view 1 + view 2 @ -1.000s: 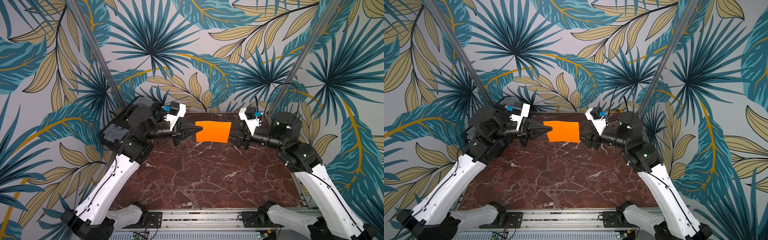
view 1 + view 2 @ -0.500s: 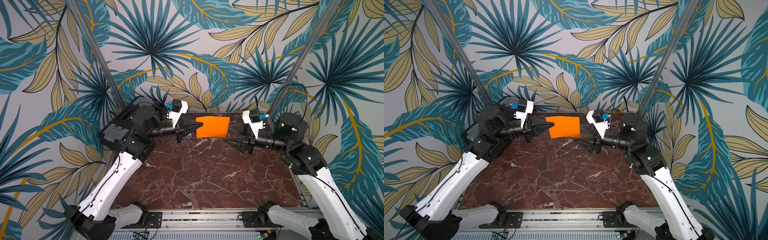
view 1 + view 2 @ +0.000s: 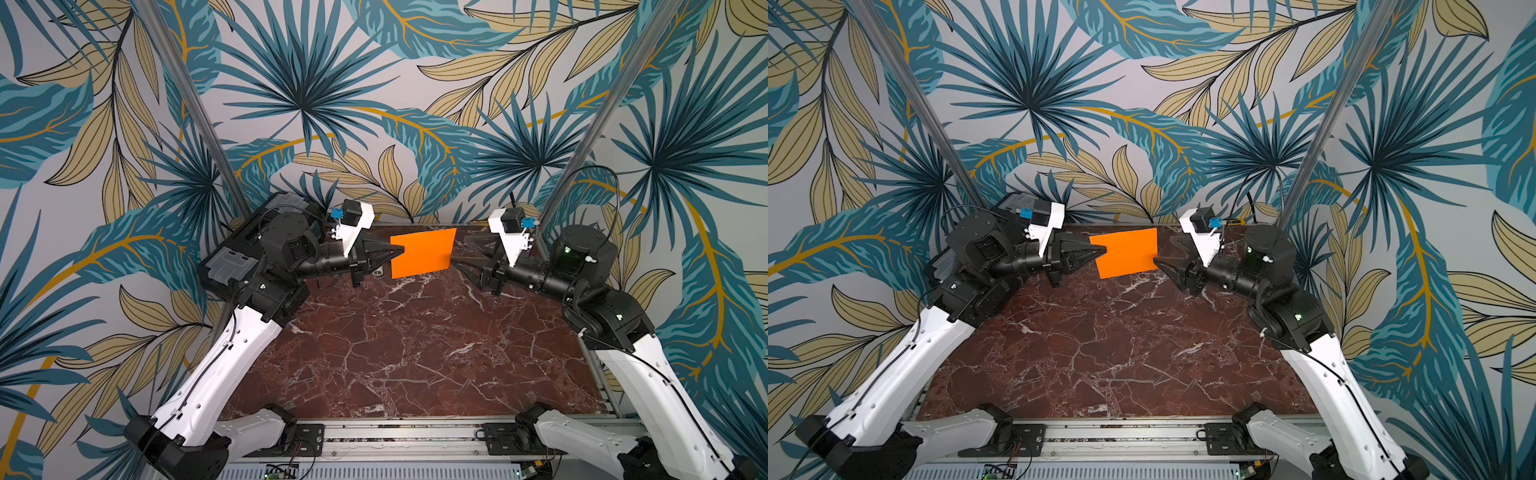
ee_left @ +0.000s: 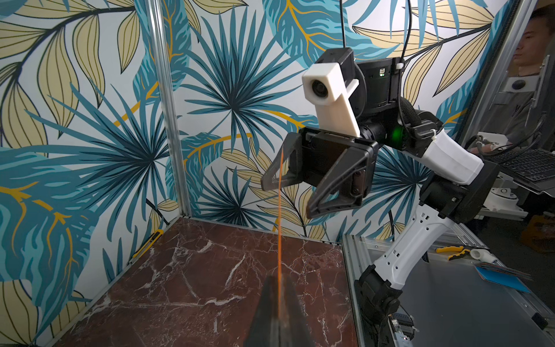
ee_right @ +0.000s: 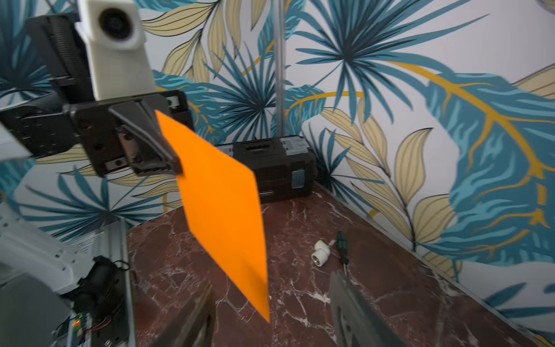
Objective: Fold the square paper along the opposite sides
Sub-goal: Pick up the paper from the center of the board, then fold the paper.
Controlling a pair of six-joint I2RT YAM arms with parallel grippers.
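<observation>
In both top views my left gripper [image 3: 400, 249] is pressed together on one side edge of the paper [image 3: 422, 253], the edge nearer the toolbox [image 3: 232, 257]. I hold the sheet roughly upright and clear of the table [image 3: 415, 345], well apart from the toolbox, so its opposite edge hangs free for my other arm. My right gripper [image 3: 460, 252] sits on the side of the sheet away from the toolbox. It is spread, with its tips just beside that free edge and not pinching it.

From the left wrist the paper [image 4: 280, 228] is a thin orange line running out of my closed jaws. That tells me the sheet is flat and unfolded. The right gripper [image 4: 289, 198] faces me at the far end of that line, wide apart. Whether the edge lies between its fingers I cannot tell from here.

The right wrist view is clearer. The sheet's near corner hangs between my two spread fingers [image 5: 192, 318], touching neither. The left gripper [image 5: 171, 168] clamps the far edge, with the toolbox [image 5: 270, 165] behind it. A screwdriver [image 5: 342, 246] and a white pipe fitting [image 5: 320, 254] lie on the table between the toolbox and me, out of the way. I judge the next step is to close on this free edge, so both opposite sides are held for the fold.
</observation>
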